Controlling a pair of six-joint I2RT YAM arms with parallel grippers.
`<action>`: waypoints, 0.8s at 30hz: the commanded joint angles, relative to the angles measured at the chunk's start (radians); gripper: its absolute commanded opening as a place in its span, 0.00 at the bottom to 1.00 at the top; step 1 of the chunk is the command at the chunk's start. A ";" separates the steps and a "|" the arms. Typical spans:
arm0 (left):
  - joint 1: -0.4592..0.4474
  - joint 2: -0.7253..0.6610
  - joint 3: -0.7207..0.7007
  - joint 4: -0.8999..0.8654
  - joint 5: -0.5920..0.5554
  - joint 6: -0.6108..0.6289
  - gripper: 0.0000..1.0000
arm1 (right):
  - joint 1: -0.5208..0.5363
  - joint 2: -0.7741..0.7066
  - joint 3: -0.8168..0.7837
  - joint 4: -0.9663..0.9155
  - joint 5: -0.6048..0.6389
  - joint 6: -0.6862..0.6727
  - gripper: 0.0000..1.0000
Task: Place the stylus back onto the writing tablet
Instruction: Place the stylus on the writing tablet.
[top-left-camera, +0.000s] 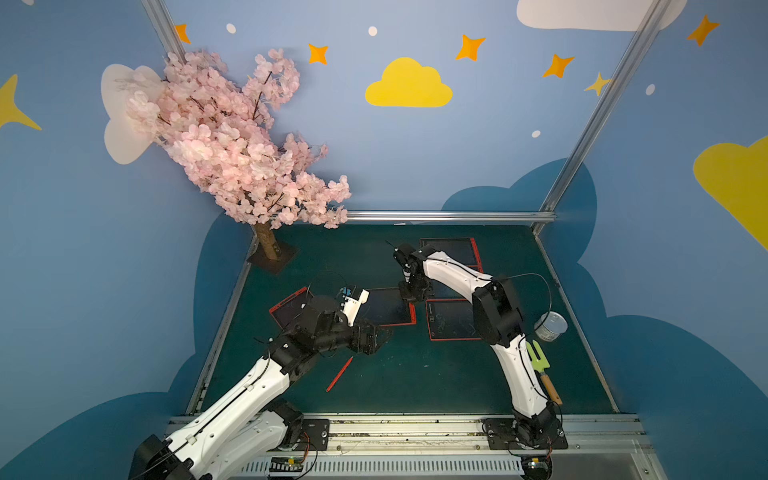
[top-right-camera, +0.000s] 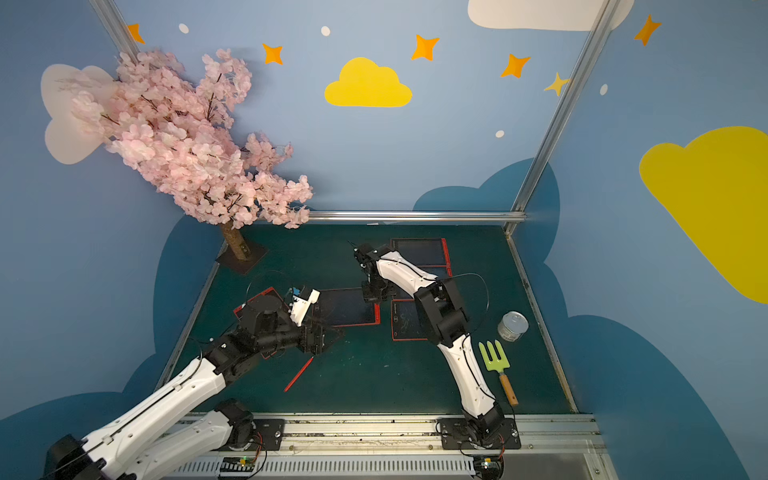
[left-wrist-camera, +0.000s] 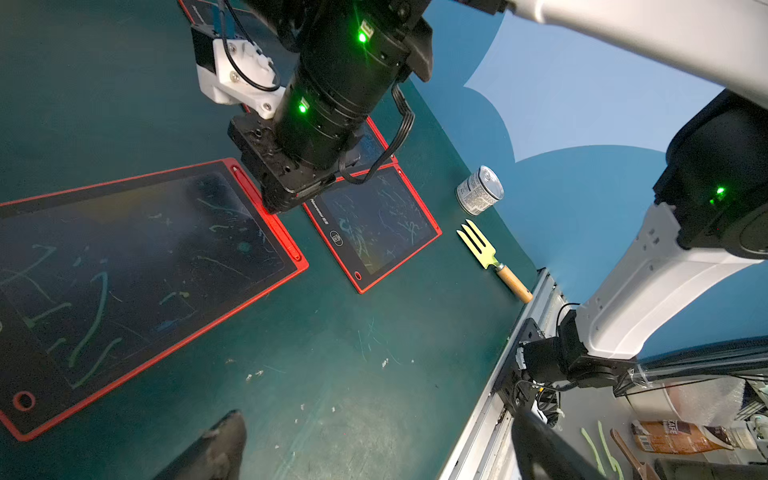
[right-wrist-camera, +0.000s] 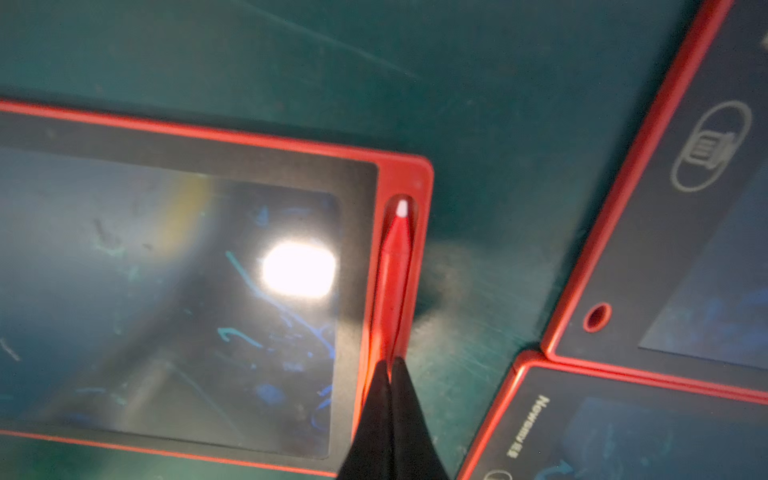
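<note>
Several flat red-framed tablets with dark glossy screens lie on the scuffed dark-green surface (top-left-camera: 415, 374) in both top views. Near them are a ribbed tin can (top-left-camera: 550, 326) and a green garden fork with a wooden handle (top-left-camera: 540, 361). A pink blossom tree (top-left-camera: 232, 141) stands against blue walls painted with yellow clouds. A loose red stylus (top-left-camera: 339, 374) lies near the left gripper (top-left-camera: 376, 336).

In the left wrist view its black fingers (left-wrist-camera: 216, 444) stand wide apart, holding nothing.

In the right wrist view the slim red plastic stylus with a white tip (right-wrist-camera: 395, 270) rests in the edge groove of one writing tablet (right-wrist-camera: 166, 291). The right gripper (right-wrist-camera: 390, 368) has its fingers pressed together, tips on the stylus's rear part.
</note>
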 joint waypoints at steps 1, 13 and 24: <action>-0.002 -0.008 0.017 -0.005 -0.003 0.006 0.98 | 0.005 -0.040 -0.013 0.004 -0.013 -0.002 0.01; -0.002 -0.004 0.017 -0.007 -0.003 0.005 0.98 | 0.006 0.002 -0.028 -0.007 0.020 0.015 0.01; -0.002 0.000 0.020 -0.008 -0.002 0.004 0.98 | 0.011 0.009 -0.066 0.022 0.000 0.021 0.01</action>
